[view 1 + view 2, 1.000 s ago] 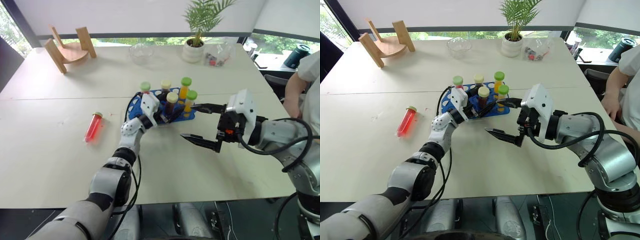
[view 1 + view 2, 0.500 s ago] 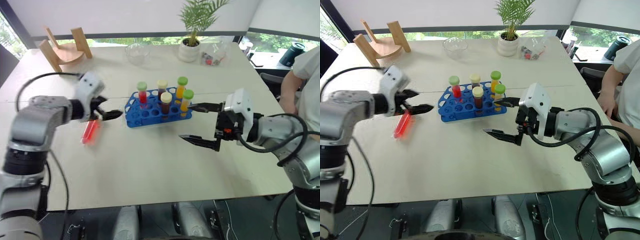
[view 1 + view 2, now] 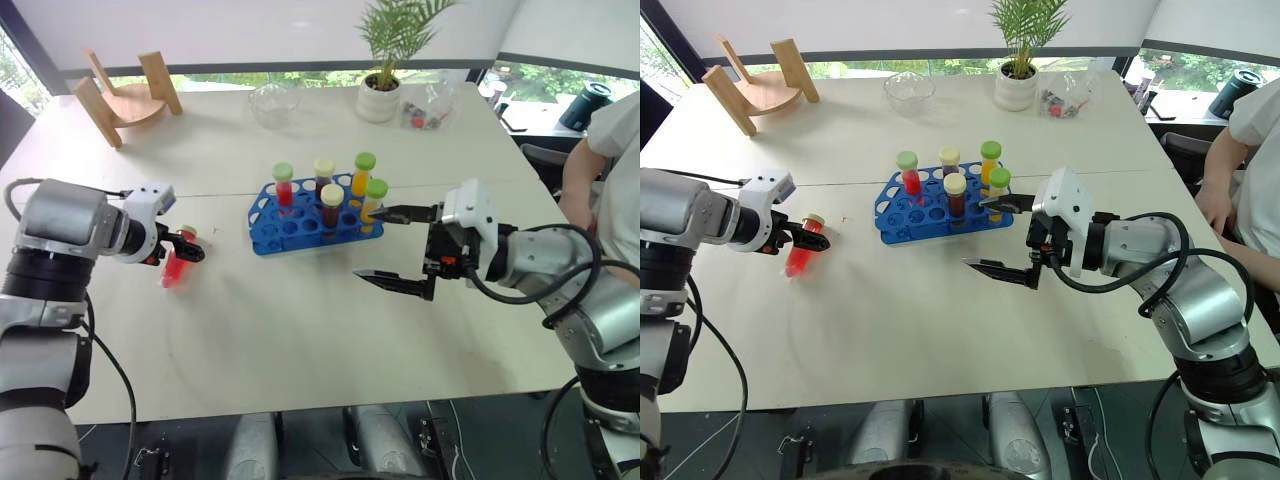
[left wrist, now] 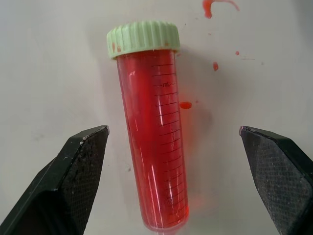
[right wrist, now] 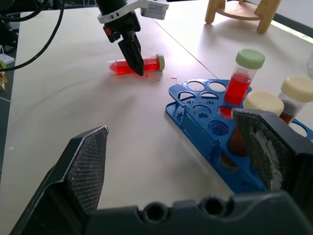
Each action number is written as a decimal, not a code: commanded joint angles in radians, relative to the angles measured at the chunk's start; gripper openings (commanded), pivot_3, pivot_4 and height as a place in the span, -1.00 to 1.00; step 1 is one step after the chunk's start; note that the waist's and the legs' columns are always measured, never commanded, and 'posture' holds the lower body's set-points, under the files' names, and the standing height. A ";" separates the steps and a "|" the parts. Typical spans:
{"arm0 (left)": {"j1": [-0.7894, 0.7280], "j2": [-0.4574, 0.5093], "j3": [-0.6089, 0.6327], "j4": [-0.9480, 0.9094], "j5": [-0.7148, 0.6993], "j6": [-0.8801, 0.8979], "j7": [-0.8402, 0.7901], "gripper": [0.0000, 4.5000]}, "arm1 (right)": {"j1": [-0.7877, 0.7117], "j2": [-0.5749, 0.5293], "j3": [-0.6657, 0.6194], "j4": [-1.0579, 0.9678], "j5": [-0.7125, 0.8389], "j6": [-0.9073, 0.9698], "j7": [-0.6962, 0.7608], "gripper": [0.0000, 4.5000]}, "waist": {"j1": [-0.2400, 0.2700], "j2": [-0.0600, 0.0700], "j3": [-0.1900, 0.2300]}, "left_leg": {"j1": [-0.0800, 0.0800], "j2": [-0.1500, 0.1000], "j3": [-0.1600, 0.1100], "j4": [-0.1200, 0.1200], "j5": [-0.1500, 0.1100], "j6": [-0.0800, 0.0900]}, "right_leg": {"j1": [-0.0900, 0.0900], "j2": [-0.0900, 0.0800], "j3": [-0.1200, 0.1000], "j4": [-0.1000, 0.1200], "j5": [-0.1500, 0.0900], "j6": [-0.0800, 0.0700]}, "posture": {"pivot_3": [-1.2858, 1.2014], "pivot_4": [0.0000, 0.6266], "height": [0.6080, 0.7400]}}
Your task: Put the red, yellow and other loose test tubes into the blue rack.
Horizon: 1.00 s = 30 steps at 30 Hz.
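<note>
1. You have a loose tube (image 4: 155, 147) of bright red liquid with a pale green cap, printed with fine black scale marks.
2. Your rack (image 3: 300, 228) is bright blue.
3. Racked tubes (image 3: 330, 205) show red, yellow and dark brown, capped green or cream.
4. Your table (image 3: 300, 330) is off-white, with small red spots (image 4: 215, 65) near the loose tube.

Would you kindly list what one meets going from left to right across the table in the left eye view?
Left hand → lying red tube → blue rack with five upright tubes → right hand, open, beside the rack.
</note>
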 commanded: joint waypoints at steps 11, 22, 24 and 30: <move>0.003 -0.046 0.042 0.088 0.031 -0.167 0.033 -0.64 | 0.003 -0.043 -0.081 -0.061 0.020 0.035 -0.013 1.00 | 0.008 0.001 -0.001 | 0.002 -0.001 0.000 0.001 0.000 0.000 | 0.002 0.000 0.000 0.001 0.000 0.000 | 0.03 -0.52 1.00; 0.123 -0.399 0.411 -0.328 -0.273 -0.663 -0.077 -0.64 | -0.013 -0.044 -0.078 -0.030 0.009 0.016 -0.011 1.00 | 0.027 0.002 -0.001 | 0.001 -0.001 0.001 0.002 0.000 -0.001 | 0.003 -0.002 0.001 -0.001 0.000 0.000 | 0.03 -0.52 1.00; 0.175 -0.460 0.369 -0.330 -0.232 -0.819 -0.091 -0.64 | -0.018 -0.040 -0.075 -0.027 0.008 0.015 -0.014 1.00 | 0.023 0.002 -0.001 | 0.002 0.000 0.002 0.001 0.000 -0.001 | 0.003 -0.001 0.001 0.000 0.000 0.000 | 0.03 -0.52 1.00; 0.272 -0.635 0.256 -0.134 -0.077 -1.339 -0.126 -0.64 | -0.017 -0.028 -0.068 -0.032 0.003 0.018 -0.029 1.00 | 0.030 0.001 -0.001 | 0.002 0.000 0.002 0.004 0.001 -0.001 | 0.004 -0.001 0.002 0.000 0.001 0.000 | 0.03 -0.52 1.00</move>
